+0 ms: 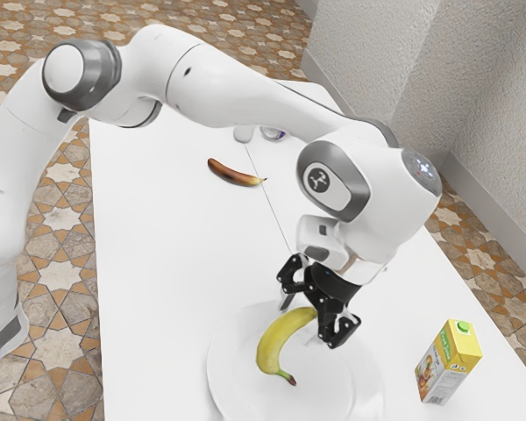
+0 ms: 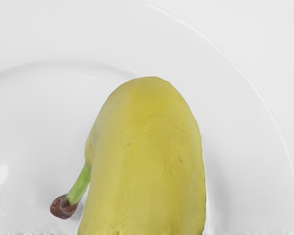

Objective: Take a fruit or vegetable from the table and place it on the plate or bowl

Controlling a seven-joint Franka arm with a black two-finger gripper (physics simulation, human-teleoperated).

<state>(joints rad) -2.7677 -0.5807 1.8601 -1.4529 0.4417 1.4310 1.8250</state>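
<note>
A yellow banana [image 1: 279,342] is over the white plate [image 1: 351,386] at the table's near edge, its green stem end pointing down toward the plate. My gripper [image 1: 313,316] is at the banana's upper end, a black finger on each side, open around it. In the wrist view the banana [image 2: 147,161] is just under the hand, with its stem tip [image 2: 63,206] close to the plate [image 2: 34,122]. A second, brown overripe banana [image 1: 234,173] lies on the table further back.
A yellow and green juice carton [image 1: 447,360] stands to the exterior view's right of the plate. Small objects [image 1: 261,133] sit at the table's far end behind my arm. A grey wall runs along the exterior view's right.
</note>
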